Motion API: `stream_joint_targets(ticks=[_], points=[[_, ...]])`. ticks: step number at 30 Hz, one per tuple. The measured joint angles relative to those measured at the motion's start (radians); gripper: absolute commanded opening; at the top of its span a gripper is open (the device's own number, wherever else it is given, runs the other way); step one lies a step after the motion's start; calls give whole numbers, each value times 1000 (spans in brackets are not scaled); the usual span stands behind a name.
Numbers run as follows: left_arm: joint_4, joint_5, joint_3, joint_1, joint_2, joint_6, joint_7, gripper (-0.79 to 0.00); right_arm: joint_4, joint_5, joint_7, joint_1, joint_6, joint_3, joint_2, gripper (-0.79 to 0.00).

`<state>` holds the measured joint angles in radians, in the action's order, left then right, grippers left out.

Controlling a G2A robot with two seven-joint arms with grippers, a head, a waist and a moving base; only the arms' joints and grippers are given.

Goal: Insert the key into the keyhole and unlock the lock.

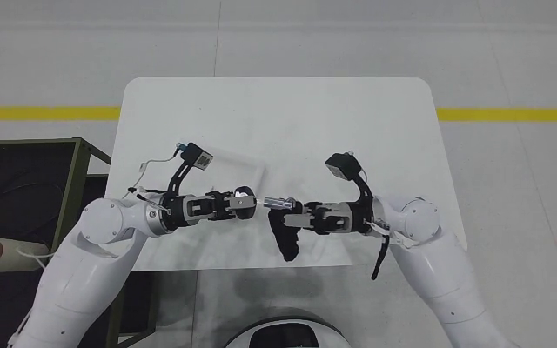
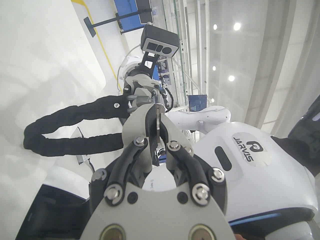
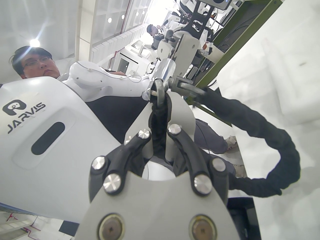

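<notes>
My left gripper (image 1: 250,203) is shut on a flat metal key (image 2: 158,126), which sticks out between its fingertips. The key's tip meets the silver lock body (image 2: 143,99) just ahead; I cannot tell whether it is inside the keyhole. A black sleeved cable (image 2: 75,112) loops from the lock and hangs down over the table's near edge (image 1: 287,242). My right gripper (image 3: 160,101) is shut on the cable's black end beside the metal lock head (image 3: 186,88). Both grippers face each other above the table's near middle, with the lock (image 1: 277,204) between them.
The white table (image 1: 278,113) stretches away beyond the grippers. A green-framed cart (image 1: 83,152) stands against its left side. A yellow floor line (image 1: 487,114) runs behind the table.
</notes>
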<state>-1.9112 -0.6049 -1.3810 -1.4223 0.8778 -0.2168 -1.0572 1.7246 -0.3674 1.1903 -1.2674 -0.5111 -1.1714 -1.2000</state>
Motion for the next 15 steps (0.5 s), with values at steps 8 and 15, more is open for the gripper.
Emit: stream_joint_targets(ticks=[8, 15], points=[[-4, -11, -25, -21, 5, -15, 16, 0, 7, 6, -37, 14, 0, 8, 2, -785], [42, -72, -76, -28, 6, -21, -13, -413, 14, -47, -31, 10, -1, -1, 7, -785]])
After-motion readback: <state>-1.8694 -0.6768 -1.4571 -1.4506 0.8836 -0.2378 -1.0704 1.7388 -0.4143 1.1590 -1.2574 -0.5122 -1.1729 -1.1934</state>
